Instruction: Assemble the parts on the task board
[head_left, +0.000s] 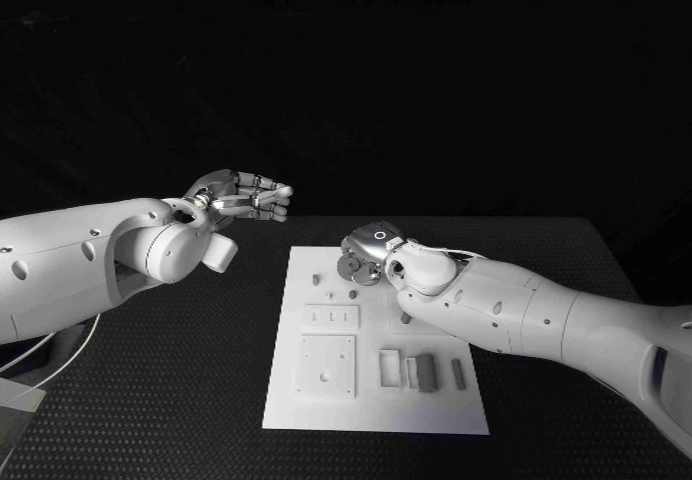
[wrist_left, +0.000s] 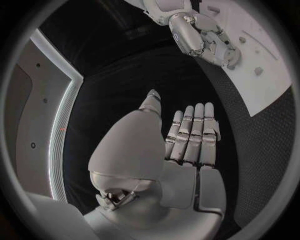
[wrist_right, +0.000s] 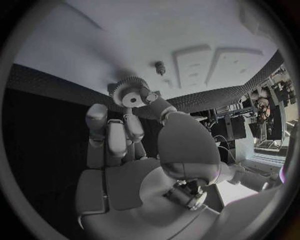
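Gear (wrist_right: 130, 93) pinched in right hand (head_left: 368, 255), toothed, grey, held just above the task board (head_left: 433, 410) at frame centre. Left hand (head_left: 242, 197) upper left, off the board, fingers straight and together, holding nothing. Black textured table (head_left: 159, 400) beneath; dark backdrop.

- We see the right hand (wrist_right: 134, 150) pinching a toothed gear (wrist_right: 130, 93) just above the task board (wrist_right: 187, 30).
- A small peg (wrist_right: 160, 66) stands on the board near the gear.
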